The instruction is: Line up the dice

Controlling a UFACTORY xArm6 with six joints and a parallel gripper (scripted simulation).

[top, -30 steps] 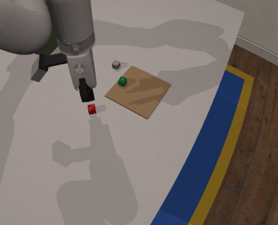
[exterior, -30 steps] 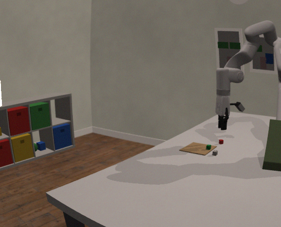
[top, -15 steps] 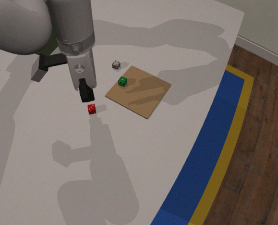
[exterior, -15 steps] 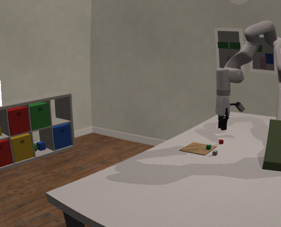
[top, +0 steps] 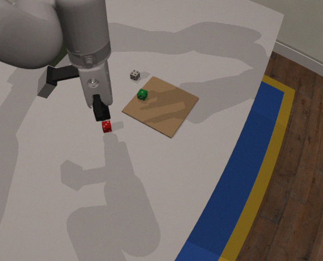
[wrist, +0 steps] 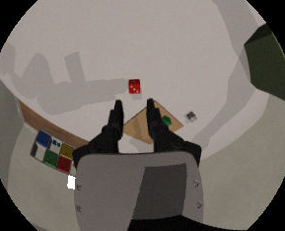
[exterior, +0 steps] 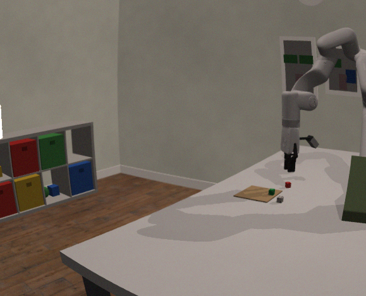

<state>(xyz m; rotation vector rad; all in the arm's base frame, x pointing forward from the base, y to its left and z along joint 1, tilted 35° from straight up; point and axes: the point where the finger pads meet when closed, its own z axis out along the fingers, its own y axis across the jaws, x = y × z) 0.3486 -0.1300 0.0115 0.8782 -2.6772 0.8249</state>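
we find a pale grey table (exterior: 208, 248) in a room with green-grey walls and a wood floor (exterior: 65, 222). a shelf (exterior: 91, 152) of coloured bins stands by the left wall. a dark green box (exterior: 364, 191) sits at the table's right edge.

the tan mat (top: 167, 112) lies flat on the table. the green die (top: 141, 94) sits on the mat, near one corner. the white die (top: 134, 75) rests on the table just off that corner. the red die (top: 106, 126) rests on the table, apart from the mat.

the gripper (top: 101, 116) hangs above the table near the red die, clear of it. its fingers stand partly closed with a gap between them, and they hold nothing.

the top and wrist views show pips, too small for us to count, and only the top view shows a blue and yellow rug (top: 240, 174) past the table. only the exterior view shows the shelf and wall posters (exterior: 297, 63). the wrist view shows the open gap between the fingers, with the red die beyond the tips.
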